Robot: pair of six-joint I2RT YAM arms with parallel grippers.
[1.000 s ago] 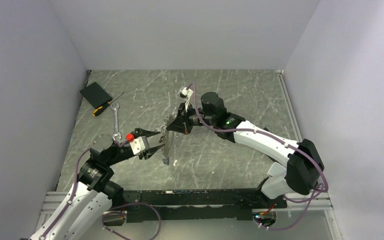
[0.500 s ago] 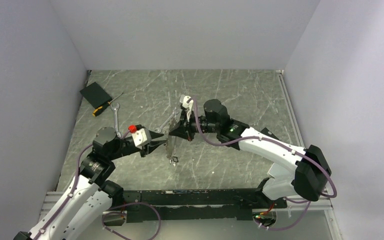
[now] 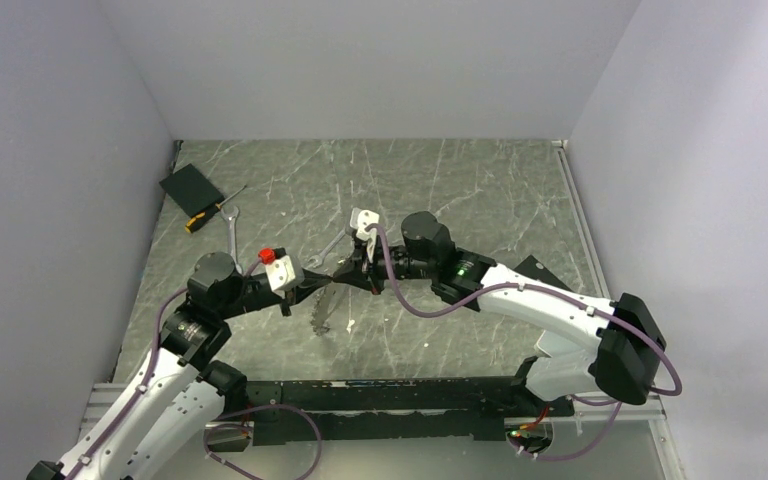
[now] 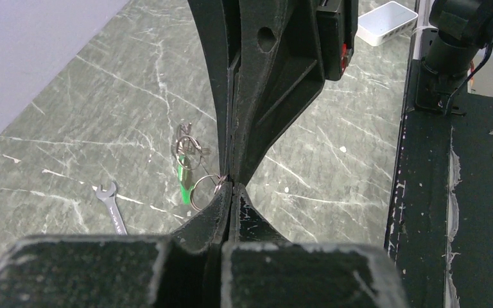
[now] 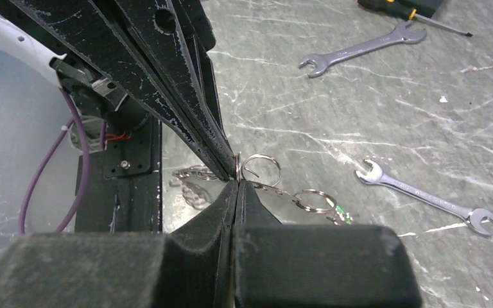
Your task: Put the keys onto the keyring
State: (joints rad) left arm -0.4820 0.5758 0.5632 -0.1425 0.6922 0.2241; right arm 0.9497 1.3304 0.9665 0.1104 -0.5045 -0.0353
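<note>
My left gripper (image 3: pixel 328 284) and right gripper (image 3: pixel 343 277) meet tip to tip above the middle of the table. Both are shut on the same thin silver ring of the keyring (image 3: pixel 321 315), whose floppy chain of rings hangs below them. In the left wrist view my shut left gripper (image 4: pixel 232 187) pinches the keyring (image 4: pixel 200 190) at its tip, and a green-headed key (image 4: pixel 183 178) dangles beside it. In the right wrist view my shut right gripper (image 5: pixel 237 181) clamps the keyring (image 5: pixel 261 168). More rings and the green key (image 5: pixel 340 213) trail to the right. Other keys cannot be made out.
Two silver spanners lie on the marble table, one (image 3: pixel 232 240) to the left and one (image 3: pixel 325 250) just behind the grippers. A yellow-handled screwdriver (image 3: pixel 215 212) rests by a black pad (image 3: pixel 190 187) at the far left. The black base rail (image 4: pixel 423 192) runs along the near edge.
My left gripper shut on the hanging keyring. My right gripper, shut throughout, moved a little nearer, carrying the keyring along.
</note>
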